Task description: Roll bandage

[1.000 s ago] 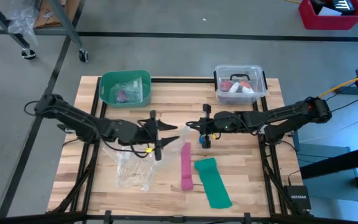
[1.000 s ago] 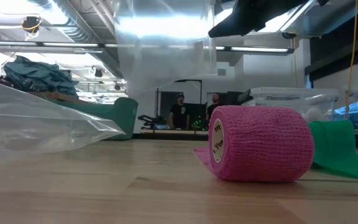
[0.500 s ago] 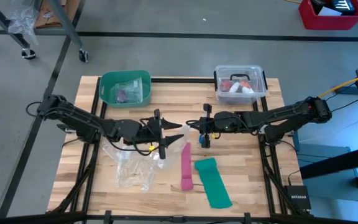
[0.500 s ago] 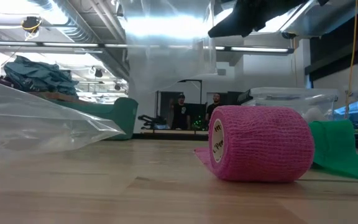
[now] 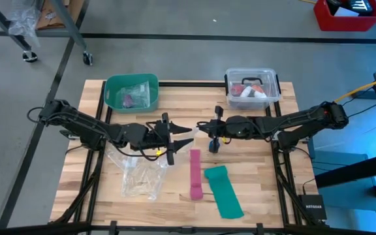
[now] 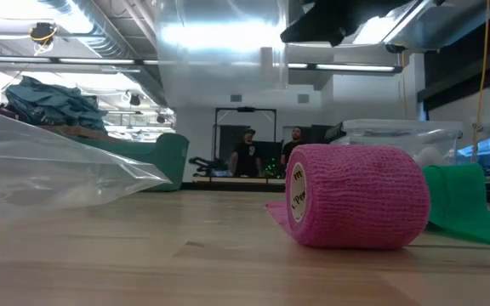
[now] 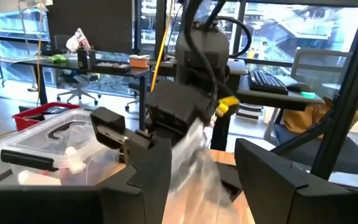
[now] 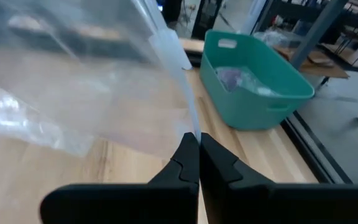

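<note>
table (image 5: 266, 189) | bag (image 5: 139, 173): lifted at mid-table, its edge pinched in the clenched right gripper (image 5: 199, 128) | left gripper (image 5: 186, 138): released, fingers spread around the bag | bandage (image 5: 213, 145): small blue bit under the right wrist, near the pink strip (image 5: 195, 173)

Small dark print on the white core of the pink bandage roll (image 6: 354, 197), too small to read, "NETGEAR" legible on the black box at the table's right edge
</note>
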Controlling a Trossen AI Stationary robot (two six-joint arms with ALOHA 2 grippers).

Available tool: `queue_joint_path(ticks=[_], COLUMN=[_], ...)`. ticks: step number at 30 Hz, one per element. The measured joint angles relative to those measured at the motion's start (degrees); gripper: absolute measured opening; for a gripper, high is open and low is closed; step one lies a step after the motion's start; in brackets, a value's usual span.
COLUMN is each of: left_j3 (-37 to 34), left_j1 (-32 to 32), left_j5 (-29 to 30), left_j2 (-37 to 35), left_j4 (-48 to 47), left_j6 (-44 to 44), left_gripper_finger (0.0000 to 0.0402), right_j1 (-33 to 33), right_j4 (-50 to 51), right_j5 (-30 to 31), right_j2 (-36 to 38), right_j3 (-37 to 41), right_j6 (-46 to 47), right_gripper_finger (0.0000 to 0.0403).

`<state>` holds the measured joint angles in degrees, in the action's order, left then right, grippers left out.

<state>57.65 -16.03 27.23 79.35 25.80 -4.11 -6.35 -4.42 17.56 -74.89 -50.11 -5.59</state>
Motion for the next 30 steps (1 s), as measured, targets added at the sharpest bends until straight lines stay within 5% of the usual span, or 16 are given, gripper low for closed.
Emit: queue_joint_path(ticks=[15,26,30], left_j3=[0.0,0.0,0.0], left_j1=[2.8,3.8,3.2], left_j5=[0.0,0.0,0.1], left_j2=[0.0,0.0,0.0], left_j4=[0.1,-0.1,-0.2], left_j6=[0.0,1.6,3.1], left_gripper_finger=[0.0161,0.0017,0.0007], right_j1=[0.0,0.0,0.0], right_j4=[-2.0,-1.9,-1.9], right_j5=[-0.1,-1.2,-1.3], right_j2=[0.0,0.0,0.0], right_j3=[0.0,0.0,0.0], right_j6=[-0.1,-0.4,-0.9], right_gripper_finger=[0.0001,0.0001,0.0014])
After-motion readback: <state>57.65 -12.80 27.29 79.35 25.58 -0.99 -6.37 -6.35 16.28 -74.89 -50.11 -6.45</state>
